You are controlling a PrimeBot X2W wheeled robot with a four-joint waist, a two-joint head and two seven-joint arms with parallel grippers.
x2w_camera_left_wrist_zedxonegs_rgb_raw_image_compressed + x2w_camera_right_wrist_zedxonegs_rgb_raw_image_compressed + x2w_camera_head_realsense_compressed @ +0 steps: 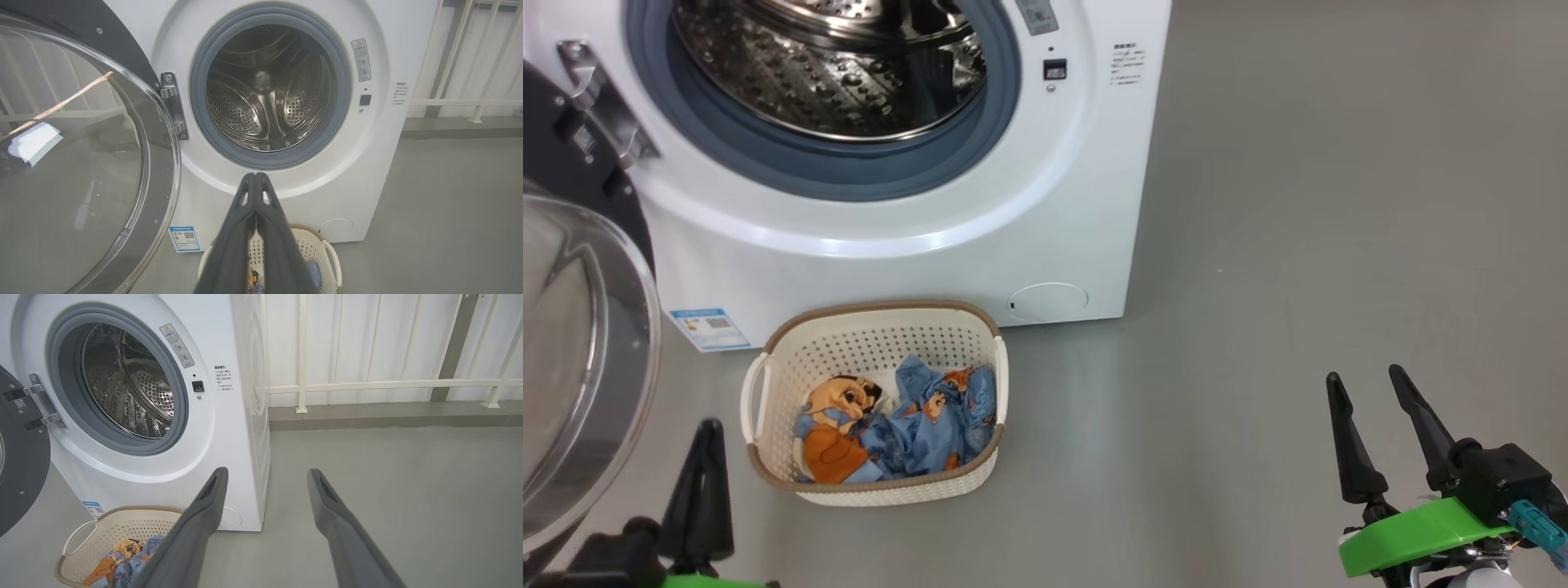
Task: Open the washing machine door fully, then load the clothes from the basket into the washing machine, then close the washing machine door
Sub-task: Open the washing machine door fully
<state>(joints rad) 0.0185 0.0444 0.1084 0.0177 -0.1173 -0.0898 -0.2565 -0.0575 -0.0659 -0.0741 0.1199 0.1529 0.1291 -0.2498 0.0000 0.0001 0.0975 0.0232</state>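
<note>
Head view, light-blue cartoon-print clothes point(931, 425), cream basket point(866, 347)

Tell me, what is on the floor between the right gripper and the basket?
Only bare grey floor lies between the right gripper and the basket, as the head view shows.

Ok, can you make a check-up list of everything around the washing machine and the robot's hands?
Surface: grey floor, smooth.
Job's things: washing machine door swung open on the left; clothes piled in the basket, which stands in front of the washing machine; drum holds no clothes.
Clutter: nothing seen.
Grippers: left gripper shut, empty; right gripper open, empty.
Cables: nothing seen.
Surroundings: white railing behind.
</note>
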